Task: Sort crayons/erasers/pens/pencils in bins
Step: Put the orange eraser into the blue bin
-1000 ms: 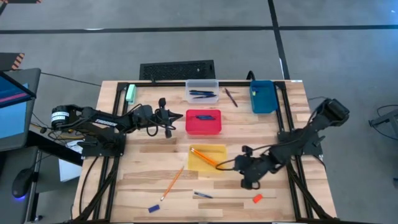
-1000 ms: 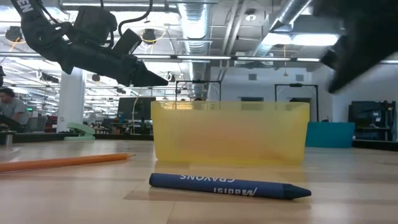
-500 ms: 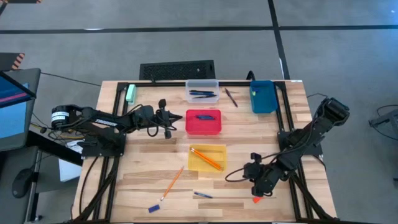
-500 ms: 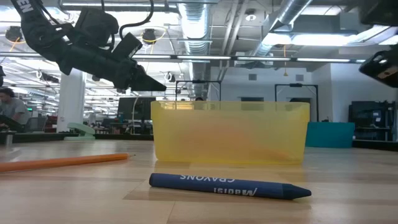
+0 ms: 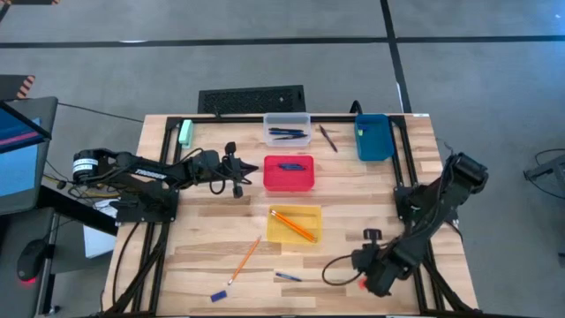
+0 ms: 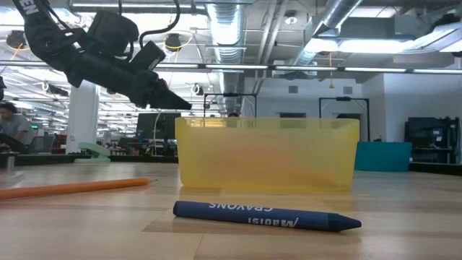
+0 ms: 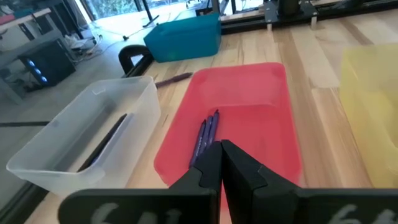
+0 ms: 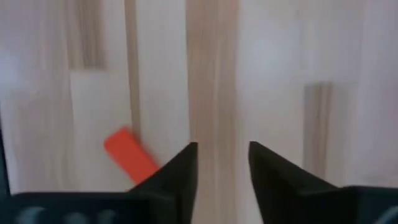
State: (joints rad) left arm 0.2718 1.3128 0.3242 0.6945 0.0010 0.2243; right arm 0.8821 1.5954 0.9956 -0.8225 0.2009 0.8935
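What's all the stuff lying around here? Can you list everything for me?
clear bin: one, far middle, dark pens inside
red bin: one, centre, blue sticks inside
yellow bin: one, near middle, two orange pencils inside
blue bin: one, far right
loose pencil: one, orange, near left
crayon: one, blue, near edge
orange-red eraser: one, by the right gripper
pale green block: one, far left
left gripper: shut, beside the red bin
right gripper: open, over the eraser
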